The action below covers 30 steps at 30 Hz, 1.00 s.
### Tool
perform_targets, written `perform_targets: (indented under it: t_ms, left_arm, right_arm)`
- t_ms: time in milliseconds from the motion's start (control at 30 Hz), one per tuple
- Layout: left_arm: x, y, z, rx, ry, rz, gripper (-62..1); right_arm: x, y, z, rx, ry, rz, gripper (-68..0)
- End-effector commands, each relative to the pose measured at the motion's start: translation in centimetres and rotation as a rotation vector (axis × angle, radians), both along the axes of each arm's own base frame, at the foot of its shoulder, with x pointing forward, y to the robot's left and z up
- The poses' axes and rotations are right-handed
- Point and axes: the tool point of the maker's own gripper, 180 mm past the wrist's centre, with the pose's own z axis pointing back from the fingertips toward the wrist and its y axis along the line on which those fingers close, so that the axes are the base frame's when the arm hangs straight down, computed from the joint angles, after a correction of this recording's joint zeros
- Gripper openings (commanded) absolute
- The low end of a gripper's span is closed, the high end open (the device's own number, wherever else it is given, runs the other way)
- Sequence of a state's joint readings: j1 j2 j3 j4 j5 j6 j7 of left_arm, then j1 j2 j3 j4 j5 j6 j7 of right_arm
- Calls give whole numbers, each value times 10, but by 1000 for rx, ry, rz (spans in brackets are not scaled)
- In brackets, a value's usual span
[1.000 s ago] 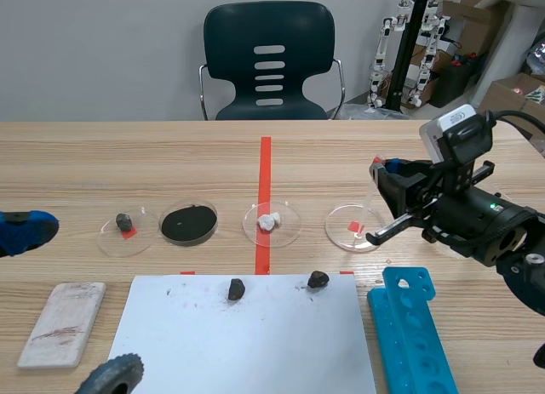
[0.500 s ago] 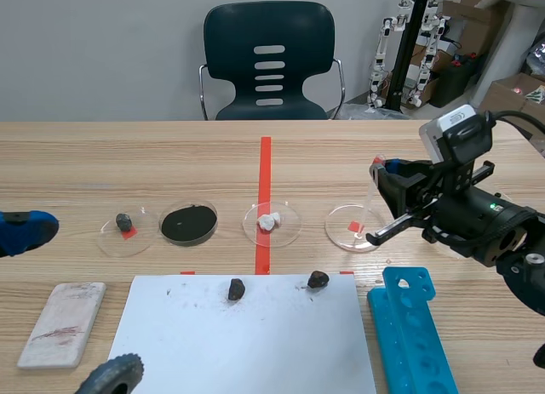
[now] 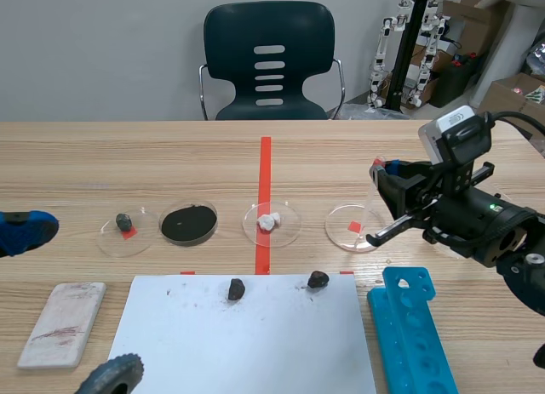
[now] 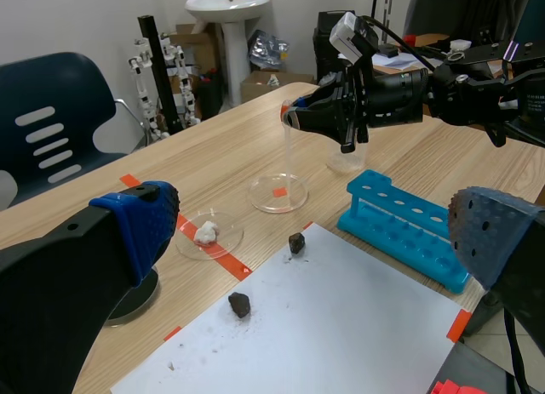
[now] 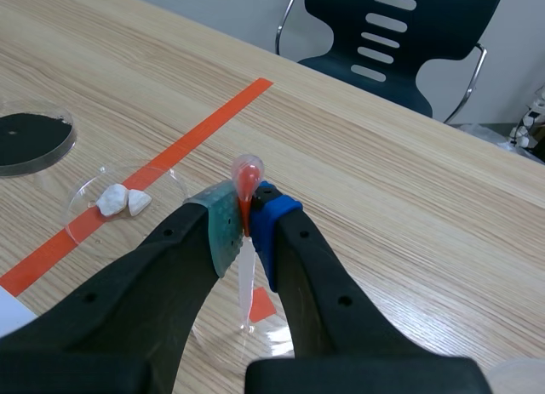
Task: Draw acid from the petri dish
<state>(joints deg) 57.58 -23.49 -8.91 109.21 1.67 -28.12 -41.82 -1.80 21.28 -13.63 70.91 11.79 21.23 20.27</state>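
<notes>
A clear petri dish (image 3: 352, 227) with a red mark under it lies right of the red tape line; the same petri dish (image 4: 278, 192) shows in the left wrist view. My right gripper (image 5: 247, 219) is shut on a plastic pipette (image 5: 246, 266) by its red bulb. The pipette (image 3: 371, 200) slants down, its tip over or in the dish (image 5: 255, 330); contact is unclear. My left gripper (image 4: 306, 232) hangs open at the table's left side, far from the dish, with nothing between its fingers (image 3: 25, 229).
A blue test-tube rack (image 3: 414, 334) lies near the right front. A white sheet (image 3: 247, 334) carries two dark stones. Further dishes hold white lumps (image 3: 270, 221), black powder (image 3: 188, 223) and a dark stone (image 3: 125, 221). A white block (image 3: 64, 322) sits front left.
</notes>
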Motion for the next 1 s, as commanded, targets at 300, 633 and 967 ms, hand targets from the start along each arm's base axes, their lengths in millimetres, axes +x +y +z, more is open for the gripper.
perform_targets:
  t_ms: [300, 633, 967]
  left_arm:
    - [0, 1, 4, -21, -8, 12, 14]
    - [0, 1, 4, -21, -8, 12, 14]
    - [0, 1, 4, -21, -8, 12, 14]
  right_arm:
    - [5, 0, 9, 12, -30, -4, -616]
    - [5, 0, 9, 13, -30, -4, -607]
    - [5, 0, 10, 13, -30, -4, -607]
